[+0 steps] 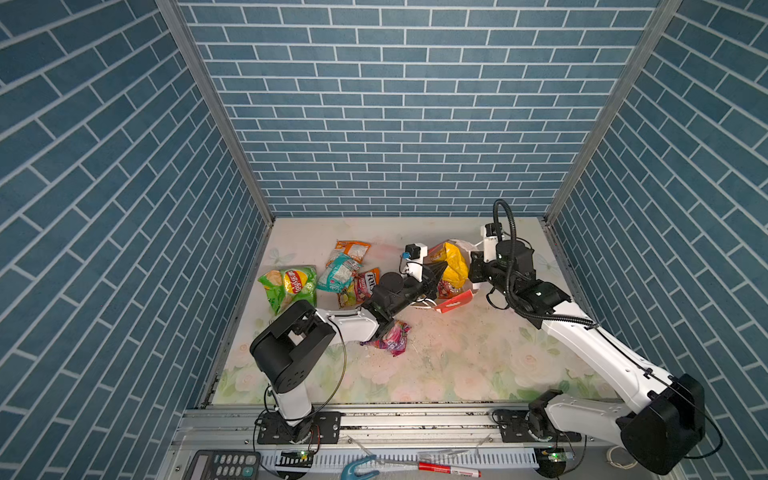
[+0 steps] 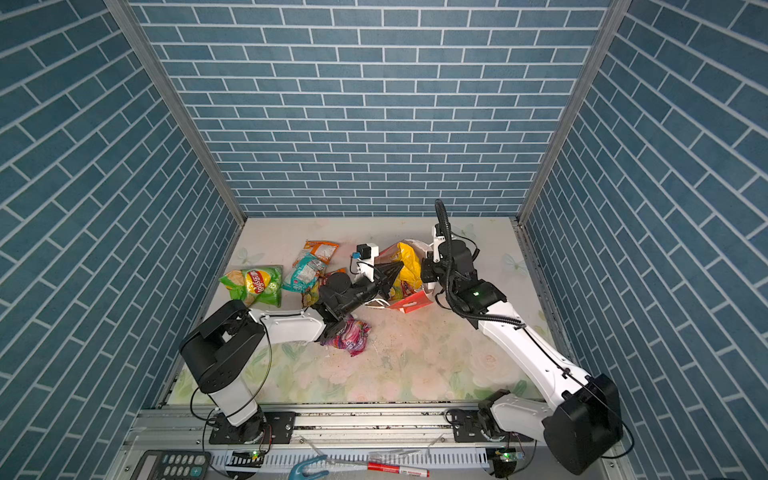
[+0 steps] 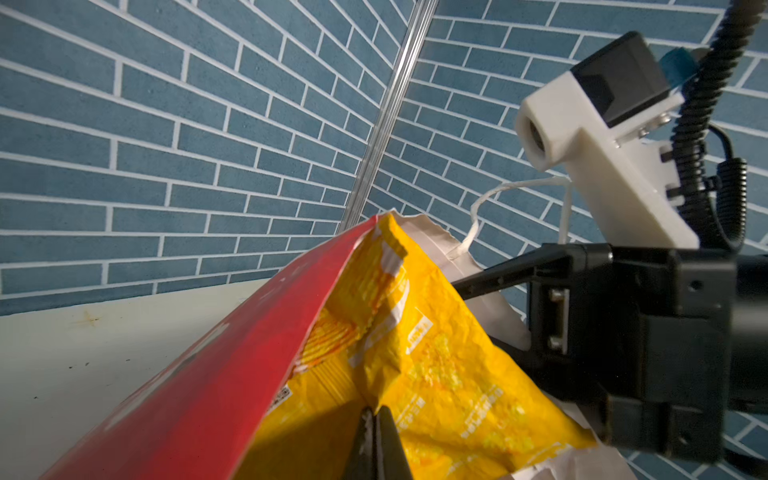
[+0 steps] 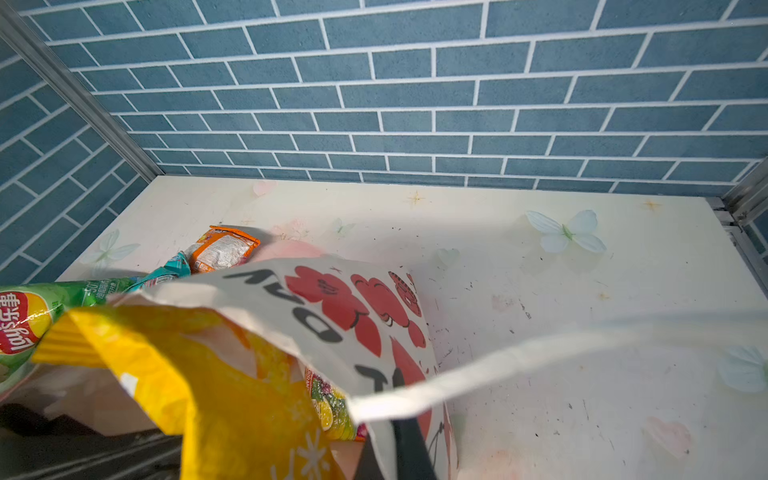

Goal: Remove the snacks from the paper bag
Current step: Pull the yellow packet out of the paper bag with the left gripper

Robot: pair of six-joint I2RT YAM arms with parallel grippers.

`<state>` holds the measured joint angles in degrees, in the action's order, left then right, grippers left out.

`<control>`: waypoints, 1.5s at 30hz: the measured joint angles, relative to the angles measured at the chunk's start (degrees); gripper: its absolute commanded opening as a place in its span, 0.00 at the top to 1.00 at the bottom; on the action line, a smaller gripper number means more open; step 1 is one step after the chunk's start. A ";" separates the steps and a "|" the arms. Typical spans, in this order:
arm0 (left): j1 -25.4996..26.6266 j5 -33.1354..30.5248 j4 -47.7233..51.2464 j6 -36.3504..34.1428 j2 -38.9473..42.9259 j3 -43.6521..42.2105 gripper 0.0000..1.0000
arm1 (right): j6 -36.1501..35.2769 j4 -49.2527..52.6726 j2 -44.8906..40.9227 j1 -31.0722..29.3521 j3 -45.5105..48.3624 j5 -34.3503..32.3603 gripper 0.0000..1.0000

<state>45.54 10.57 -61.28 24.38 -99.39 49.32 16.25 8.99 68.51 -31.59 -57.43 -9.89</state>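
In a top view the paper bag point(image 1: 455, 302) lies toward 1 o'clock on the table point(image 1: 478, 365), and the green chip bag point(image 1: 289, 286) lies toward 10 o'clock. In the left wrist view the left gripper point(image 3: 376, 432) pinches the yellow packet point(image 3: 436, 353) that pokes out of the bag. In the right wrist view the right gripper point(image 4: 409, 453) pinches the bag's white side.

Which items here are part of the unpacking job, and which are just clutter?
Job: paper bag, yellow packet partly inside it, green Lay's bag, teal-white packet, orange-white packet, orange FOX'S bag, purple candy bag.
Clutter: calculator, red marker, blue hook.
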 measured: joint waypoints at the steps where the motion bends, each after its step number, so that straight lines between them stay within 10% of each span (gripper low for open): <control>1: -0.04 0.09 0.90 0.04 0.17 0.46 1.00 | 0.00 0.09 0.00 0.00 -0.07 -0.17 1.00; 35: 0.26 -10.64 41.09 -2.43 3.82 19.76 1.00 | -3.23 1.64 -6.67 -0.68 3.17 2.19 1.00; 45: 0.02 -4.26 36.52 -1.75 4.13 19.82 1.00 | -3.19 1.64 -7.74 -0.76 3.17 2.58 1.00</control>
<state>45.56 6.31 -24.75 22.63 -95.26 69.14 13.06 10.63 60.77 -32.36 -54.26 -7.31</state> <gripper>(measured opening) 0.044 0.048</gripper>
